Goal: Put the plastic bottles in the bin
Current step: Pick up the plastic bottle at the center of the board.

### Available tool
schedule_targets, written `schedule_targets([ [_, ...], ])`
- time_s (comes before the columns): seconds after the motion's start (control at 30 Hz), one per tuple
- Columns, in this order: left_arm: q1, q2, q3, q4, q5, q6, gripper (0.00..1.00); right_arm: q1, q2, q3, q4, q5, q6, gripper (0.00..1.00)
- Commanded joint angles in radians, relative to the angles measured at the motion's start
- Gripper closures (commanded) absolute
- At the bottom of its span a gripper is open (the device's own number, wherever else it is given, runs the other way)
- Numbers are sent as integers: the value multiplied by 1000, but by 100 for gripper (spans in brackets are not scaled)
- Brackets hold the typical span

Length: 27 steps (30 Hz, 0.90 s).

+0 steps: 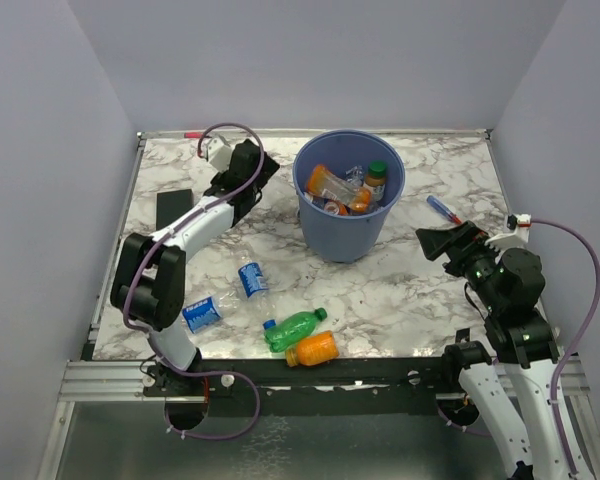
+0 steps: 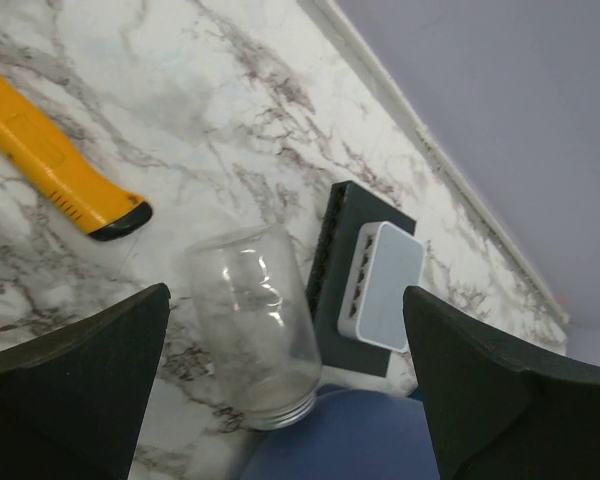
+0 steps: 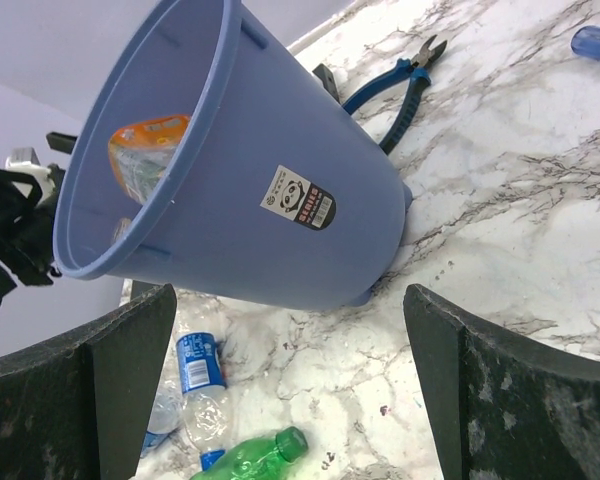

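With the left gripper (image 1: 260,172) and right gripper (image 1: 430,243) both wide open and empty, the left one should drop onto the clear bottle (image 1: 252,277) lying near-left of the bin (image 1: 345,235), closing across its middle.

The bin (image 1: 346,232) stands far and central on the table (image 1: 420,290), several bottles (image 1: 332,185) inside; before it, left of centre, lies one bottle (image 1: 252,277), another bottle (image 1: 202,313) nearer and further left; a bottle pair (image 1: 295,329) lies side by side at the front edge; a slim tool (image 1: 442,208) lies right of the bin.
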Motion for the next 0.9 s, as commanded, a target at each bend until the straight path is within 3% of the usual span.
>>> schedule_targets([
  [0.0, -5, 79, 103, 11, 50, -111, 1, 10, -14, -2, -12, 32, -17, 0],
  [0.3, -31, 277, 207, -48, 122, -165, 1, 34, -17, 10, -20, 84, -69, 0],
  [0.7, -47, 445, 317, -96, 105, -157, 1, 50, -18, 18, -22, 148, -109, 0],
  [0.87, -47, 481, 312, -94, 121, -153, 20, 51, -15, 23, -26, 153, -113, 0],
])
